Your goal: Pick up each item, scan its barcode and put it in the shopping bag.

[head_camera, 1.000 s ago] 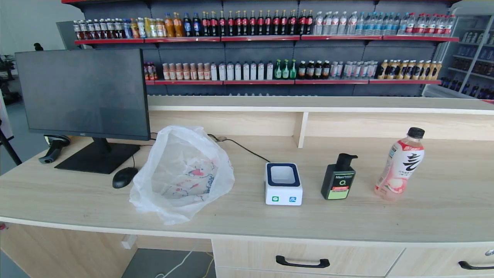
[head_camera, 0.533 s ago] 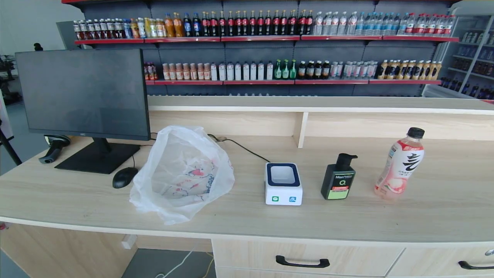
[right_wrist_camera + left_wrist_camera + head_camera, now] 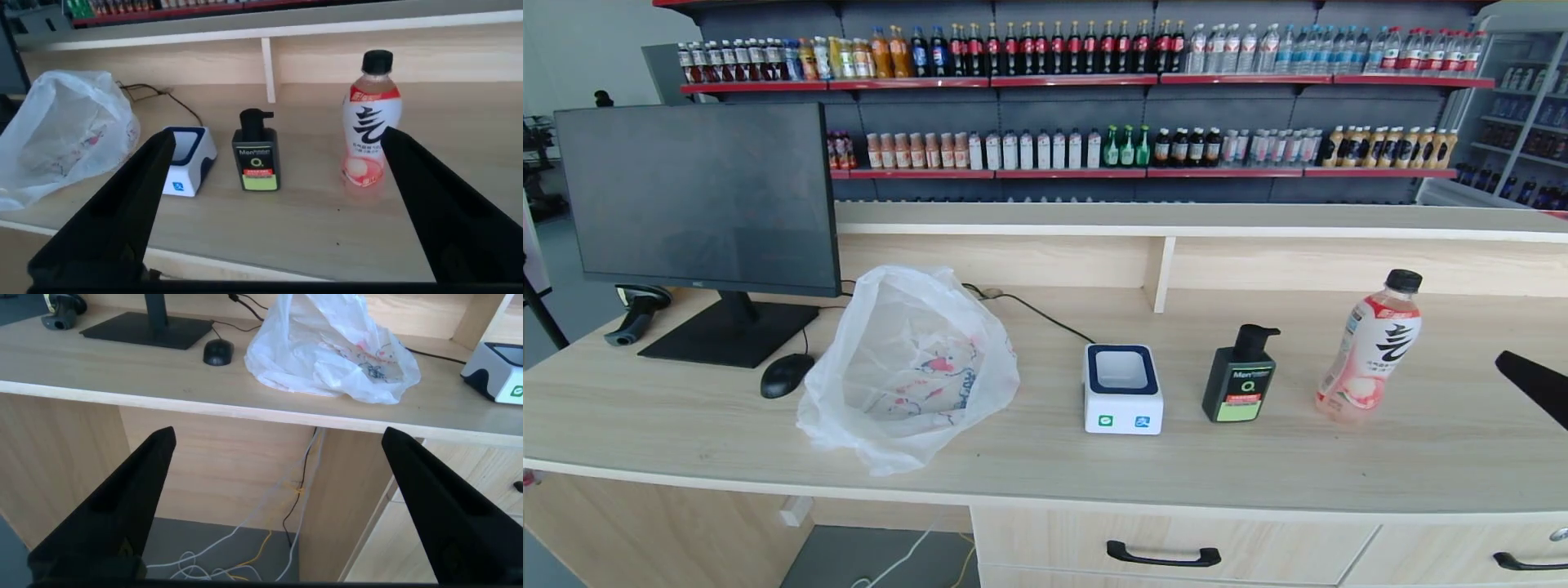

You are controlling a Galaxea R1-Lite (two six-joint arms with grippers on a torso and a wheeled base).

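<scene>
First pickup apparently starting: right hand, released, faces the pump bottle just ahead; next, advance and clench round it. Left hand released too.

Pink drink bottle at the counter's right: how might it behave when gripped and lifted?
The pink drink bottle stands tall and narrow, so a sideways nudge could probably tip it. It looks full, so likely fairly heavy. Its smooth, rounded sides may slip.
</scene>
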